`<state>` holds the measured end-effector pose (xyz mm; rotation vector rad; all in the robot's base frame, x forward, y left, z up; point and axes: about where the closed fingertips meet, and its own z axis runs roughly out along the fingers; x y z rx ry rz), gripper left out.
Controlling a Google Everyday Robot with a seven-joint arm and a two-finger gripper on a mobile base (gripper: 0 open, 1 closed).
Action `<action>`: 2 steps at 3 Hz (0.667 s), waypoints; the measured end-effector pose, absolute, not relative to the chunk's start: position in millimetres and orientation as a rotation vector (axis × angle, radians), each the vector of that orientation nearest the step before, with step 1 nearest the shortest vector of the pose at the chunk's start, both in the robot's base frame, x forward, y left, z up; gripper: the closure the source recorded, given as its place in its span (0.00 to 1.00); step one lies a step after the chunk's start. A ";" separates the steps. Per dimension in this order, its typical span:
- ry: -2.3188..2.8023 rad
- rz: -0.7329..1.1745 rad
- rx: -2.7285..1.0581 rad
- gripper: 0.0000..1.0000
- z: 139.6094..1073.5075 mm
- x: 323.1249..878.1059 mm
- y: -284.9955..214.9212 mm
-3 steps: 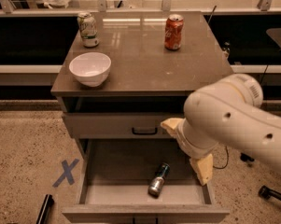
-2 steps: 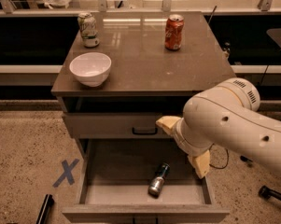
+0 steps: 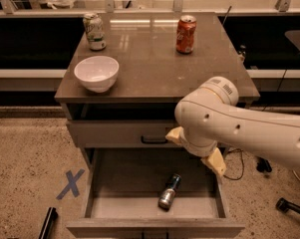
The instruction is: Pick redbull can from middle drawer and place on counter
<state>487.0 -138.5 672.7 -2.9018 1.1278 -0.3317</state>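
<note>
Since a second ago the white arm has swung a little to the left and its gripper [image 3: 213,160] has lowered slightly. It now hangs over the right rear corner of the middle drawer [image 3: 114,179], just under the shut shallow drawer [image 3: 109,133] above it. The bulky wrist leaves the spread fingers in view, so I can tell that the gripper is open; it holds nothing that can be seen.

The redbull can [image 3: 169,191] lies on its side on the middle drawer's grey floor, right of centre and toward the front wall, apart from the gripper. It looks like it was laid there as the target. The drawer stands pulled fully out, which leaves clear room to reach in from above. The arm seems to be lining up for a descent, so the pick has not yet begun.

The can is slim and blue-and-silver. Its shiny silver end points toward the drawer's front and its darker end angles back and to the right. Being round and smooth, it would likely roll if nudged across its length.

Above the middle drawer, the counter [image 3: 154,63] carries a white bowl [image 3: 96,72] over the drawer's left side. A green-white can [image 3: 94,31] and an orange-red soda can [image 3: 186,34] stand farther back, with bare slab between them for the placement.
</note>
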 end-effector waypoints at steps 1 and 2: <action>1.014 -0.226 -2.971 0.00 618.9 501.6 -166.0; 0.882 -0.184 -3.013 0.00 600.2 501.7 -169.1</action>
